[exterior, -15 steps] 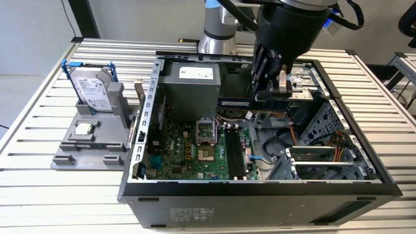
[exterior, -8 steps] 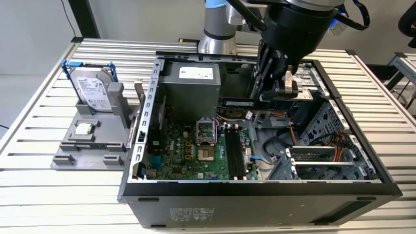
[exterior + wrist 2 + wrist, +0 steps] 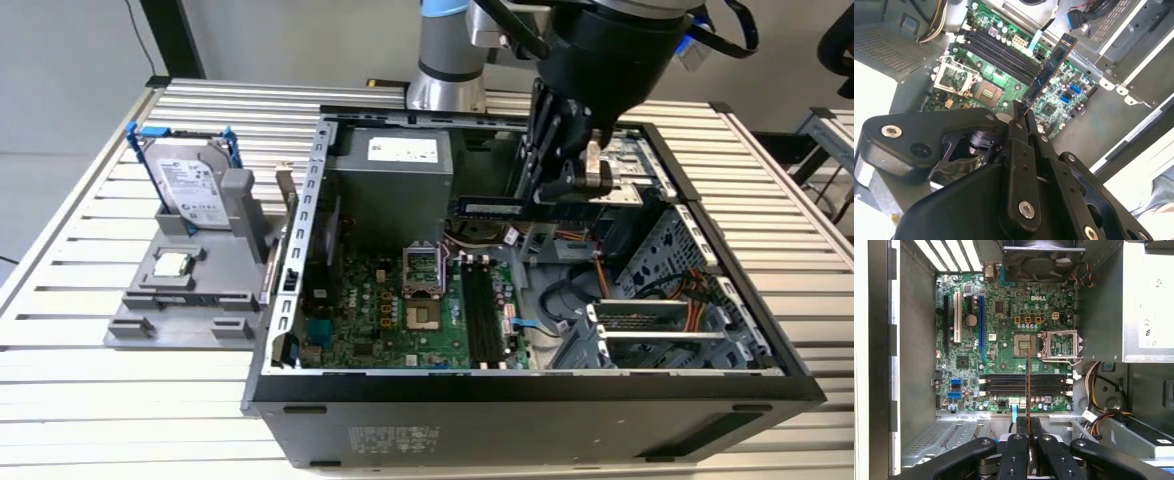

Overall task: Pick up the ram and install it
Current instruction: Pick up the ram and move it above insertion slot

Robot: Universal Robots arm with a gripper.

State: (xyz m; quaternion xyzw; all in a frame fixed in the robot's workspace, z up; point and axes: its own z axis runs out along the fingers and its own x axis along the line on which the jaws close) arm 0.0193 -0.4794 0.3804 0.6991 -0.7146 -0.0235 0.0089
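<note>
Above the open case (image 3: 534, 395), the ram (image 3: 497, 207) hangs in the air, clamped near its middle by the hand (image 3: 554, 195). In the exterior view the stick lies level and points out from the fingers toward the exterior view's left, one end in front of the power supply (image 3: 387, 185) and well clear of the board (image 3: 387, 310) below. The hand is closed on it, one finger on each flat face.

In the second wrist view the ram (image 3: 1051, 65) reaches straight out from the hand (image 3: 1021, 114) over the green board (image 3: 1054, 100), with its dark chips showing on one face. In the first wrist view the ram (image 3: 1027, 385) appears edge-on as a thin dark line rising from between the fingertips of the hand (image 3: 1028, 425). That line crosses in front of the four black slots (image 3: 1004, 384) at about a right angle and ends near the socket (image 3: 1024, 345). The stick touches none of them, and all four slots stand empty.

On the counter (image 3: 80, 380), toward the exterior view's left of the case, a drive (image 3: 187, 185) with blue rails leans in a grey holder (image 3: 187, 295).
</note>
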